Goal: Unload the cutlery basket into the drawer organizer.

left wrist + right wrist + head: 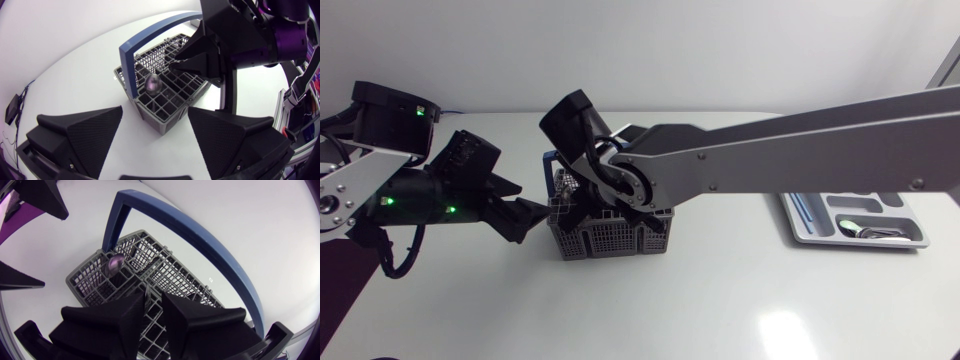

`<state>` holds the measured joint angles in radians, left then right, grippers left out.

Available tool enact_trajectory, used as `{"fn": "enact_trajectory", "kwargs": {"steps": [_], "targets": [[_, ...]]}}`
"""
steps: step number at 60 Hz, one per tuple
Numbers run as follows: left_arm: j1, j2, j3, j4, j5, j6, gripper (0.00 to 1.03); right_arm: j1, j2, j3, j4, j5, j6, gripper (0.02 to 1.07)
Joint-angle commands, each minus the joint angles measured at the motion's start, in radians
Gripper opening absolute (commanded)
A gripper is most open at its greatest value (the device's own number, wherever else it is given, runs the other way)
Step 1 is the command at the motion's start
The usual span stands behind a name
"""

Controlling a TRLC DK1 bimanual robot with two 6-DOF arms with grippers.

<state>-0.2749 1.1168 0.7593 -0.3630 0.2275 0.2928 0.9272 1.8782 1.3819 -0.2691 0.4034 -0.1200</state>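
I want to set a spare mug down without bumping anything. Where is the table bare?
Bare table: the wide strip along the head view's lower edge, and the stretch between cutlery basket and drawer organizer, though the right arm reaches across nearby. Crowded at the basket: left gripper beside it, right gripper inside it.

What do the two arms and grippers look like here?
Left arm: black housings with green lights, a silver-grey link, a looped black cable. Right arm: long silver-grey link dotted with small screws, black joint. Left gripper: matte black, broad wedge fingers. Right gripper: matte black too.
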Motion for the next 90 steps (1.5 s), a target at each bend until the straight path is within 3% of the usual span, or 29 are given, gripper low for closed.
{"fn": "enact_trajectory", "kwargs": {"steps": [1,7,36,90], "targets": [[0.009,-0.015,-0.029,0.009,0.009,0.011,0.91,0.01,0.029,0.009,-0.009,0.014,-0.015,0.15],[0.013,-0.015,-0.031,0.01,0.016,0.011,0.91,0.01,0.033,0.008,-0.009,0.014,-0.026,0.08],[0.016,-0.018,-0.035,0.015,0.024,0.009,0.92,0.015,-0.022,-0.046,0.031,0.011,-0.053,0.07],[0.014,-0.02,-0.04,0.029,0.026,0.008,0.92,0.03,-0.298,-0.121,0.068,-0.012,-0.095,0.08]]}}
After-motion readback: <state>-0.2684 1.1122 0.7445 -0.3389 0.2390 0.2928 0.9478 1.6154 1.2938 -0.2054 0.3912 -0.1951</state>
